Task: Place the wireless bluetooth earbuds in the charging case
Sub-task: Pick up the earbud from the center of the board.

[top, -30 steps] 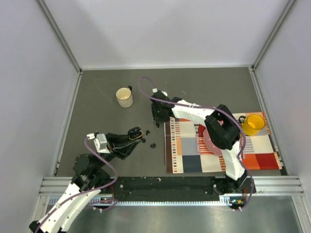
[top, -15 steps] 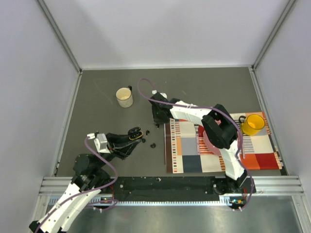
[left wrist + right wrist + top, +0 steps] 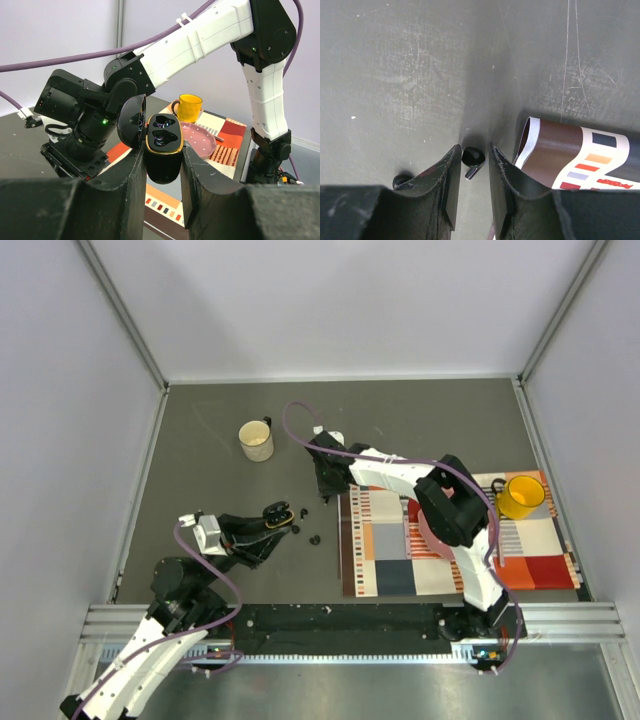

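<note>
My right wrist view shows the earbud (image 3: 472,157) lying on the grey worktop (image 3: 395,75) between the fingers of my right tool (image 3: 473,148), which stand narrowly spread either side of it (whether they touch it I cannot tell); a second earbud (image 3: 402,180) peeps out beside the left finger; the top view shows both, though small. The left wrist view shows my left tool (image 3: 162,147) pinching the charging case (image 3: 161,167) upright, its lid (image 3: 131,122) swung open. The mat (image 3: 545,150) curls up just beside the right finger; bare worktop lies open on the other side. From above, a loose earbud (image 3: 314,539) lies between the two tools; the cream mug (image 3: 256,440) stands well apart. The case's two wells are dark and glossy; I cannot tell whether they are filled.
</note>
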